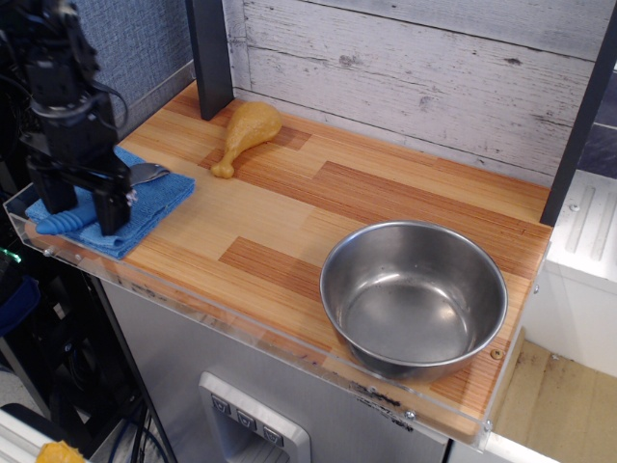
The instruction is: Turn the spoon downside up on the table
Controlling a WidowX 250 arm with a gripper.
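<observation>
The spoon [92,205] lies on the folded blue cloth [145,207] at the far left end of the table [280,227], handle toward the front-left corner, bowl toward the back. Its ribbed blue handle tip sticks out near the cloth's front-left edge; the shiny metal bowl peeks out just right of the arm, near the cloth's back edge. The middle of the spoon is hidden behind the gripper. Which way the bowl faces is not readable.

The gripper [85,204] hangs straight down over the spoon, black fingers [114,210] spread apart, one on each side of the handle, tips down at cloth level. Jaws look parted, not clamped on anything; whether a finger touches the handle can't be told.

The cloth sits against the clear acrylic rim [222,313] on the table's left-front side.

A toy chicken drumstick [247,133], yellowish-tan, lies on the planks near the back, to the right of the cloth and apart from it, thin end pointing toward the front. A dark upright post [209,53] stands just behind it on the left.

A stainless steel bowl [414,297] sits upright at the front right of the table, well apart from spoon and cloth, close to the front rim.

A whitewashed plank wall [415,68] backs the table.
</observation>
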